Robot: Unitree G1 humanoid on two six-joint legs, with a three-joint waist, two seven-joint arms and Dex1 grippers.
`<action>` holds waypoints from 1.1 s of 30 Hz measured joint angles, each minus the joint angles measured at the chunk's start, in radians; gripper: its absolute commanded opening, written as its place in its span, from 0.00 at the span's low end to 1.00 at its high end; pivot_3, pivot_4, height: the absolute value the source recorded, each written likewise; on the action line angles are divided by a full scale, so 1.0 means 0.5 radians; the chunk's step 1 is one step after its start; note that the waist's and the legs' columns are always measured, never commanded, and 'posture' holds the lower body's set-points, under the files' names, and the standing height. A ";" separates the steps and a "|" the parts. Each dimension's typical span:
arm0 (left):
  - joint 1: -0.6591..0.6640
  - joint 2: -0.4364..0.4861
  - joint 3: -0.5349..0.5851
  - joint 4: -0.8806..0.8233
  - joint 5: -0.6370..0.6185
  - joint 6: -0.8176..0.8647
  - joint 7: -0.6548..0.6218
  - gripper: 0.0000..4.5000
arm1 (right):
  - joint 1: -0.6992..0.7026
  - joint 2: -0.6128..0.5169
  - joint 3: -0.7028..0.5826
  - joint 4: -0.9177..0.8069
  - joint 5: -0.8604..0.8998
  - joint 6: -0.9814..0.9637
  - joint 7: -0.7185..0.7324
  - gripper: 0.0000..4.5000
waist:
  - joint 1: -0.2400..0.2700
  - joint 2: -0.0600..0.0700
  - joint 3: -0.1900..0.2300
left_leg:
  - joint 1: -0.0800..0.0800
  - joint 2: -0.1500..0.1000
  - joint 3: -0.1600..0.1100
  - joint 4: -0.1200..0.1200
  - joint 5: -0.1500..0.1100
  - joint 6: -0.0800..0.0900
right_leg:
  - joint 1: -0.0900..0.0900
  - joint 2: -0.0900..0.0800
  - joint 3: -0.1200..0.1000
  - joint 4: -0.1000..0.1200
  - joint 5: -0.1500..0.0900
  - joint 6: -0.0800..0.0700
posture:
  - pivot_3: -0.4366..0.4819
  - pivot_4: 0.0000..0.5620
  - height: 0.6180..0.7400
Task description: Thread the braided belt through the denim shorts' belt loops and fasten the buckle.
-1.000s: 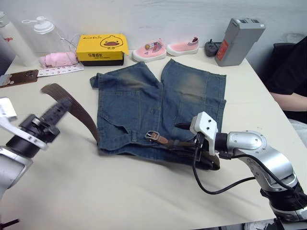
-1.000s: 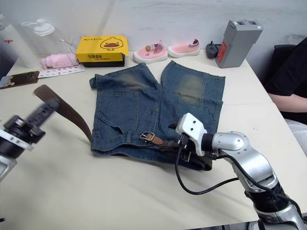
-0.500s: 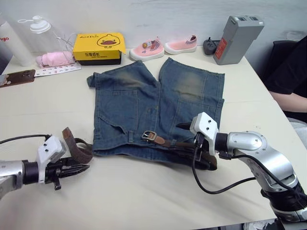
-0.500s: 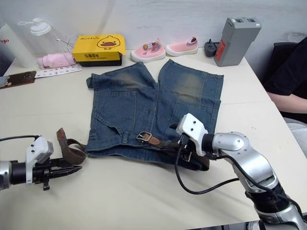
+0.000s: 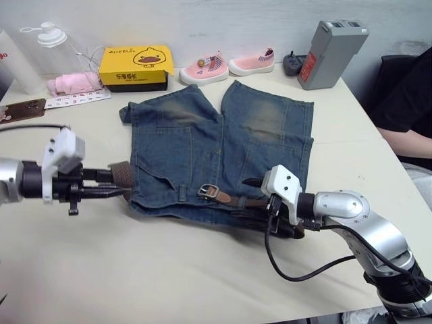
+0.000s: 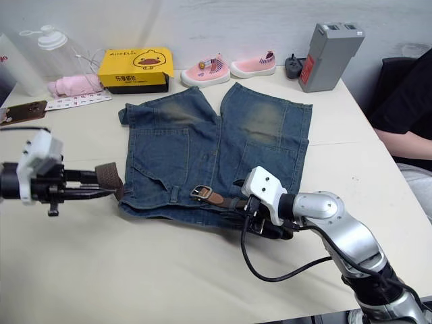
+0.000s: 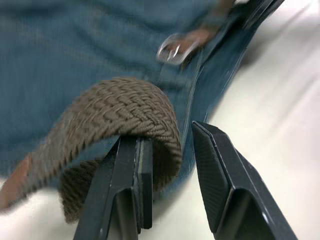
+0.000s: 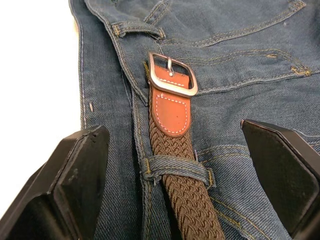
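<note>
The denim shorts (image 5: 223,152) are lying flat in the middle of the worktop (image 5: 169,270), waistband toward the near edge, and the braided belt (image 8: 187,195) is running along that waistband, passing under a belt loop (image 8: 175,169) just behind the buckle (image 8: 171,76). The right pincer (image 8: 182,165) is hovering over this stretch with its fingers standing wide apart, gripping nothing. At the shorts' left side, the belt's free end is curling into a loop, and the left pincer (image 7: 167,170) is partly closed there, one finger tucked under the webbing rather than clamping it. The woven strap is looking soft, light and floppy, so it is likely buckling if pushed; the stiffer tan leather tip (image 7: 15,177) is probably the better place to pinch. The denim is also limp and may be bunching, so steadying the waistband beside each loop is looking wise.
</note>
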 measured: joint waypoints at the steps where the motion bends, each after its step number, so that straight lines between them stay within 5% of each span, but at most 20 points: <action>1: -0.099 0.002 -0.028 0.030 -0.014 0.028 -0.039 0.33 | -0.013 0.001 0.005 0.004 -0.004 -0.011 0.004 1.00 | -0.001 0.000 0.000 | 0.000 0.000 0.000 0.000 0.000 0.000 | 0.000 0.000 0.000 0.001 0.000 0.000 | 0.48 0.27 0.65; 5: -0.507 -0.100 -0.224 0.105 -0.031 0.158 -0.201 0.33 | -0.141 0.102 0.101 0.073 -0.116 -0.135 -0.029 1.00 | -0.012 0.000 0.000 | -0.002 0.000 0.001 0.002 0.003 0.000 | -0.002 0.001 0.001 0.005 0.000 0.000 | 0.48 0.27 0.65; 8: -0.679 -0.297 -0.600 0.084 0.009 0.225 -0.503 0.33 | -0.289 0.223 0.344 0.277 -0.576 -0.642 -0.186 1.00 | -0.037 -0.001 -0.001 | -0.011 0.000 0.003 0.006 0.004 -0.002 | -0.013 0.000 0.002 0.013 0.000 0.000 | 0.48 0.27 0.65; 11: -0.759 -0.388 -0.764 0.139 0.071 0.228 -0.508 0.33 | -0.310 0.359 0.477 0.391 -0.810 -0.964 -0.299 1.00 | -0.043 -0.002 -0.001 | -0.015 0.000 0.002 0.007 0.007 -0.005 | -0.020 0.001 0.002 0.017 0.000 0.000 | 0.48 0.27 0.65; 24: -0.961 -0.497 -0.846 0.252 0.059 0.316 -0.508 0.33 | -0.347 0.836 0.551 0.873 -1.180 -1.446 -0.642 1.00 | -0.045 -0.002 -0.001 | -0.016 0.001 -0.001 0.028 0.008 -0.004 | -0.019 0.000 0.007 0.034 0.000 -0.001 | 0.48 0.27 0.65; 27: -0.960 -0.497 -0.845 0.252 0.059 0.320 -0.508 0.32 | -0.315 0.867 0.530 0.877 -1.177 -1.445 -0.661 0.84 | -0.044 -0.002 -0.001 | -0.016 0.001 -0.001 0.031 0.008 -0.003 | -0.019 0.000 0.008 0.037 0.000 -0.001 | 0.48 0.27 0.65; 33: -0.941 -0.497 -0.830 0.265 0.060 0.338 -0.508 0.32 | -0.225 0.876 0.458 0.869 -1.181 -1.430 -0.693 0.24 | -0.044 -0.002 -0.001 | -0.016 0.001 -0.001 0.031 0.008 -0.003 | -0.019 0.000 0.009 0.039 -0.001 -0.001 | 0.48 0.27 0.65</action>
